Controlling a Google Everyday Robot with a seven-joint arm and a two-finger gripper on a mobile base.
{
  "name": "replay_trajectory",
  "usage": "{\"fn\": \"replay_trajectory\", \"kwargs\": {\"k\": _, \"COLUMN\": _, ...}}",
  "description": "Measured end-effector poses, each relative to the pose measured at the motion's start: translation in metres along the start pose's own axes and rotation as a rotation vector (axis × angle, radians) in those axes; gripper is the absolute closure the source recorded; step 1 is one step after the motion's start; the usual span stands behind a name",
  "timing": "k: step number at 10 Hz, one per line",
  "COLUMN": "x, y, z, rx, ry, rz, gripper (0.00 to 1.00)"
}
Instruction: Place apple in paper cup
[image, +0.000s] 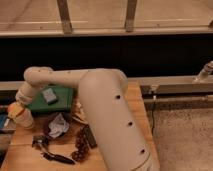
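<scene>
The apple (14, 109), small and yellow-orange, sits at the tip of my gripper (16, 106) at the far left edge of the wooden table. The gripper is shut at the apple, not holding it, just above and left of the paper cup (25, 120), a short white cylinder standing on the table. The apple touches or overlaps the cup's rim on its left side. My thick cream arm (105, 115) sweeps from bottom centre to the left and hides much of the table's middle.
A green tray (62, 99) with a small grey-blue object (49, 95) lies behind the cup. A dark bowl with crumpled paper (58, 125), a black tool (52, 155) and a dark knobbly cluster (80, 146) lie in front. The table's (25, 155) left edge is close.
</scene>
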Motion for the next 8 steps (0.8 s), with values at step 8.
{"fn": "replay_trajectory", "kwargs": {"k": 8, "x": 0.0008, "y": -0.0002, "z": 0.0001, "rx": 0.000, "ry": 0.000, "rz": 0.001, "gripper": 0.86}}
